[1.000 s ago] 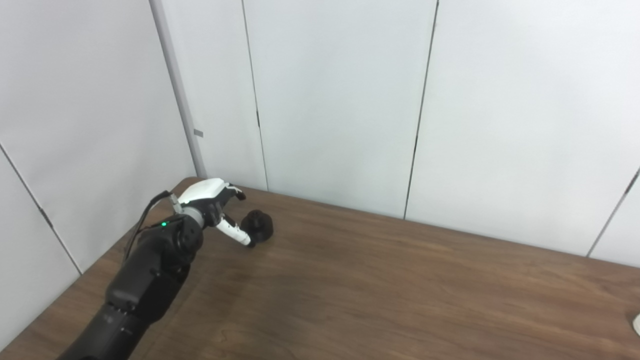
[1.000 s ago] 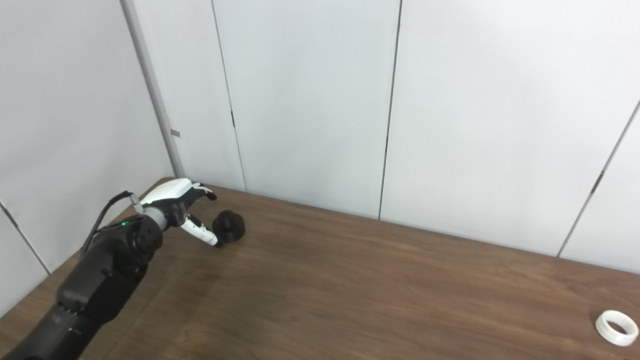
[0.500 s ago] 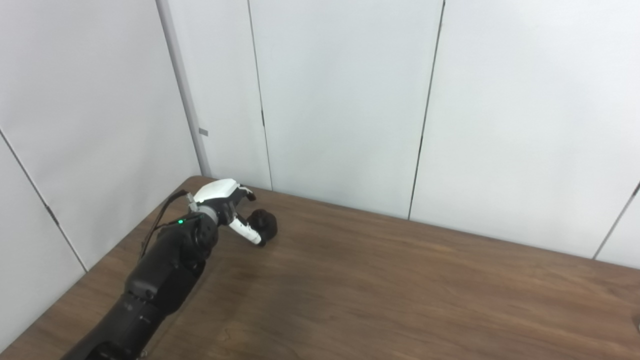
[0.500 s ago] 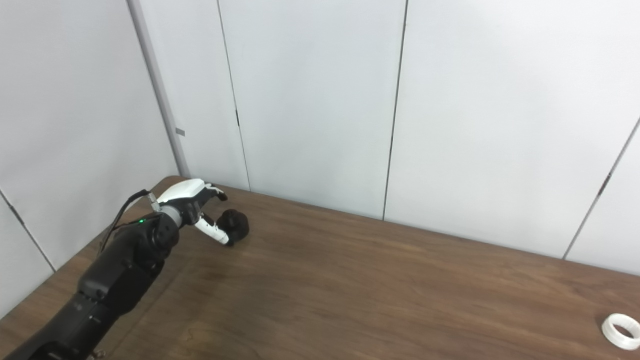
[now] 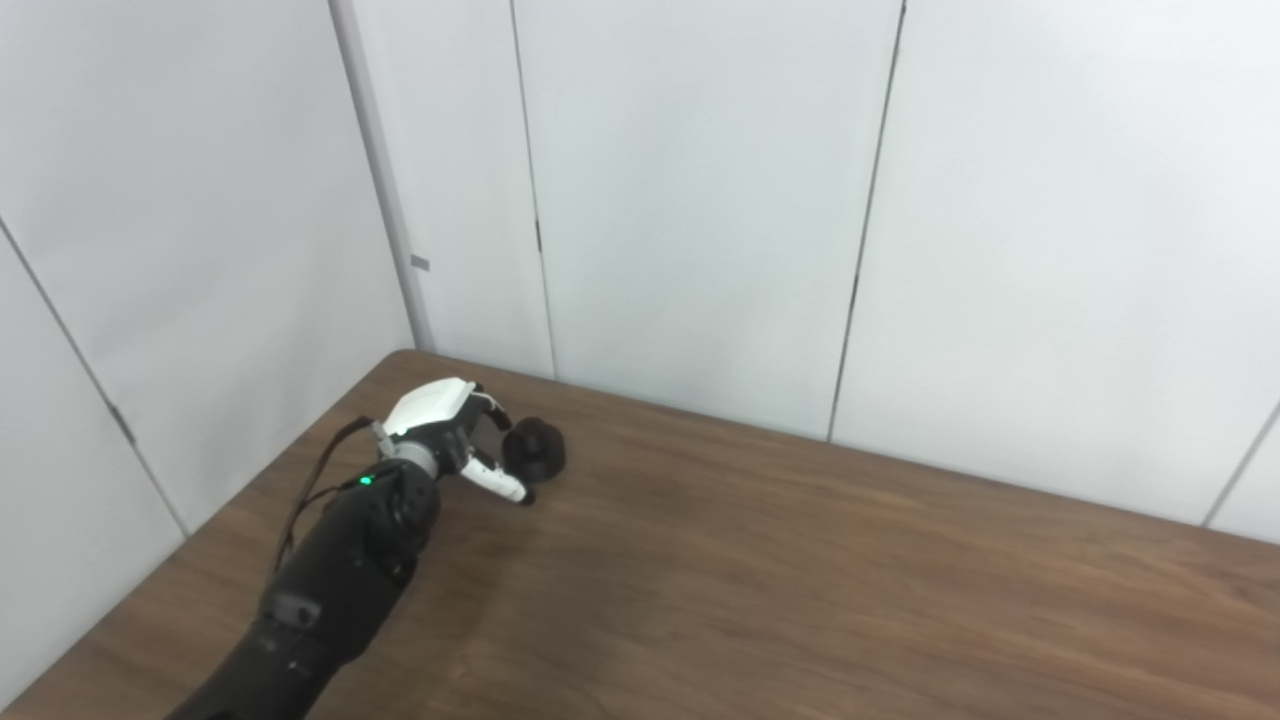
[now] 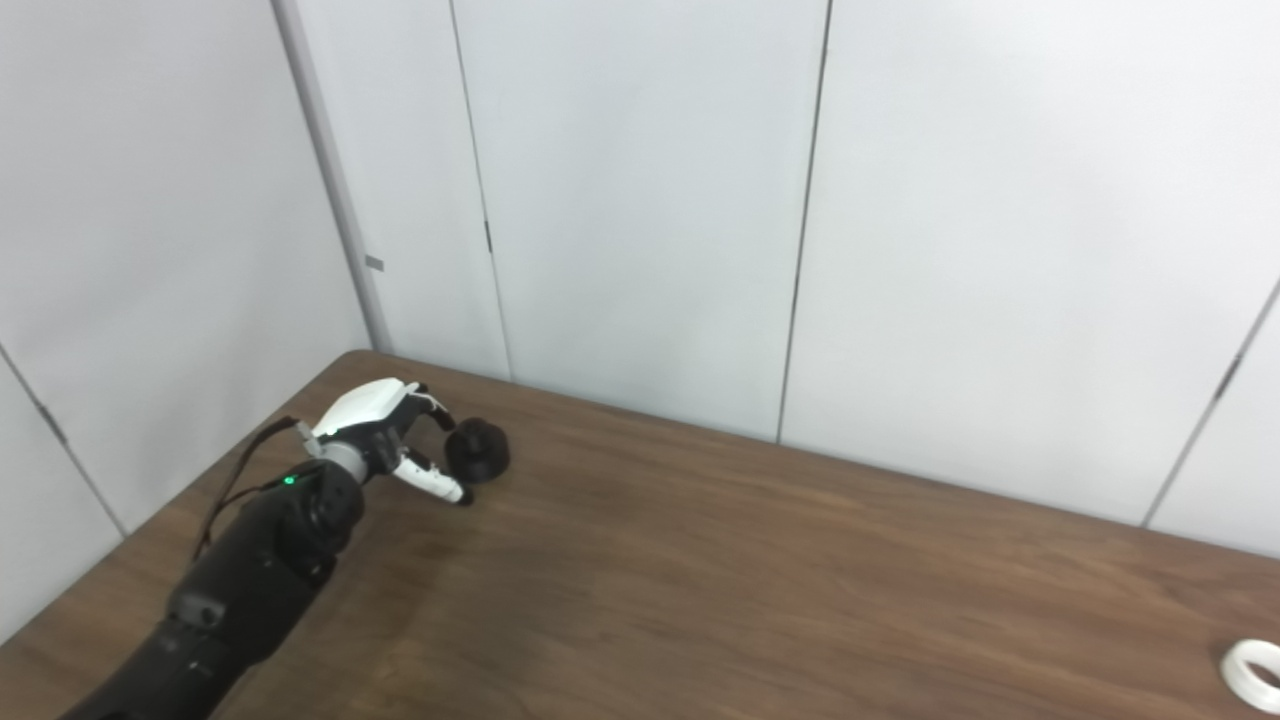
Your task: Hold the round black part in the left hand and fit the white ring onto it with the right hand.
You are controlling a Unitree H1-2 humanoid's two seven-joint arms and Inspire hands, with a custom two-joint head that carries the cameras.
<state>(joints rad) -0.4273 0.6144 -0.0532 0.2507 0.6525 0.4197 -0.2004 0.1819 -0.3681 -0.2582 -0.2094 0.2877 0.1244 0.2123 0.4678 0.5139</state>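
The round black part (image 5: 535, 452) rests on the brown table (image 5: 760, 600) near its far left corner. My left hand (image 5: 452, 432) sits just left of the part with its fingers apart. The curled fingers reach over the part's far left side and the thumb lies along its near side. I cannot tell whether they touch it. The white ring (image 6: 1255, 672) lies far off at the table's near right, seen only in the right eye view and partly cut by the picture's edge. My right hand is out of view.
White wall panels (image 5: 700, 200) stand right behind the table and along its left side, close to my left hand. The table's left edge (image 5: 230, 500) runs beside my left forearm.
The camera has shifted, sliding the whole scene right. My left hand's fingers have curled in closer to the black part, which stays in its place on the table.
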